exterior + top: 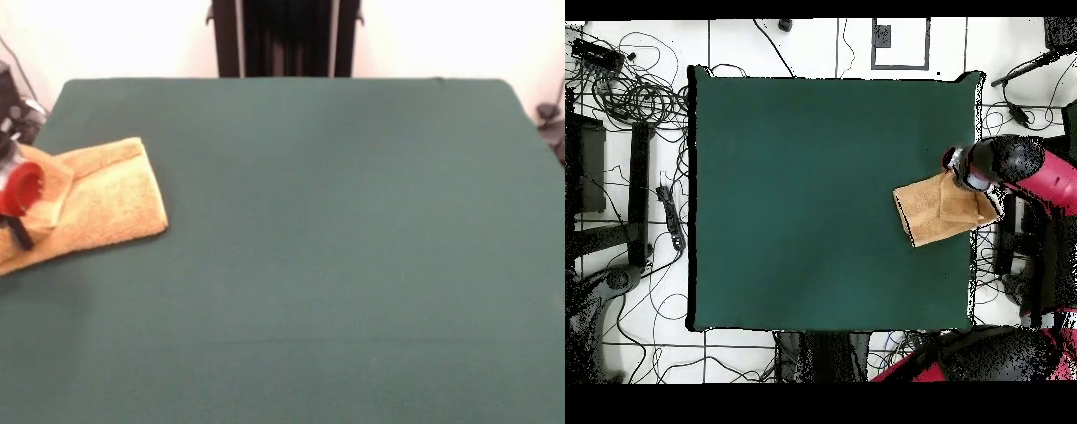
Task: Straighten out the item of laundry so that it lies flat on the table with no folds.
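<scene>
The golden-tan item of laundry [110, 201] lies folded at the table's [335, 230] left edge in the front view. In the overhead view the item of laundry [927, 212] sits at the right edge of the table [805, 200], one corner reaching past that edge. A flap on its outer side is doubled over. My gripper [18, 221], with a red part on it, is over that outer flap at the picture's left border. From above, the gripper [958, 166] is at the towel's far outer corner, with the red and black arm [1030, 170] behind it. Its hold is hidden.
Cables and stands [635, 100] lie on the floor around the table in the overhead view. A black stand [552, 124] is off the far right corner in the front view.
</scene>
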Available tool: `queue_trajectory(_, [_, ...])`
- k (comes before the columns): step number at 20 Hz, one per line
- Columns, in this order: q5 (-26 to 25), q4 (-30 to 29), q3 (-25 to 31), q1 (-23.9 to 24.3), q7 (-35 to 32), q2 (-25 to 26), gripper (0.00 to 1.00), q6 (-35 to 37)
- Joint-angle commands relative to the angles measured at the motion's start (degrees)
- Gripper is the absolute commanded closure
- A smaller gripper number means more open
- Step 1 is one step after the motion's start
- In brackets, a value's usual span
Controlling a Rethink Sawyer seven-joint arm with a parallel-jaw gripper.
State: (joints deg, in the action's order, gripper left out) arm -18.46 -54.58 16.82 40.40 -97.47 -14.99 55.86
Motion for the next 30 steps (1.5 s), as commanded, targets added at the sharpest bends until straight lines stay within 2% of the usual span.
queue_trajectory(1, [4.3,-11.0,-1.1,-6.2,-19.1,1.0,1.0,-8.1])
queue_trajectory(7, [6.2,-12.3,-3.6,-8.5,-20.8,1.2,1.0,-11.9])
queue_trajectory(15, [9.2,-15.9,-4.0,-9.0,-19.8,0.4,1.0,-16.1])
queue_trajectory(30, [13.3,-20.2,-8.2,-15.1,-22.0,-0.8,1.0,-19.5])
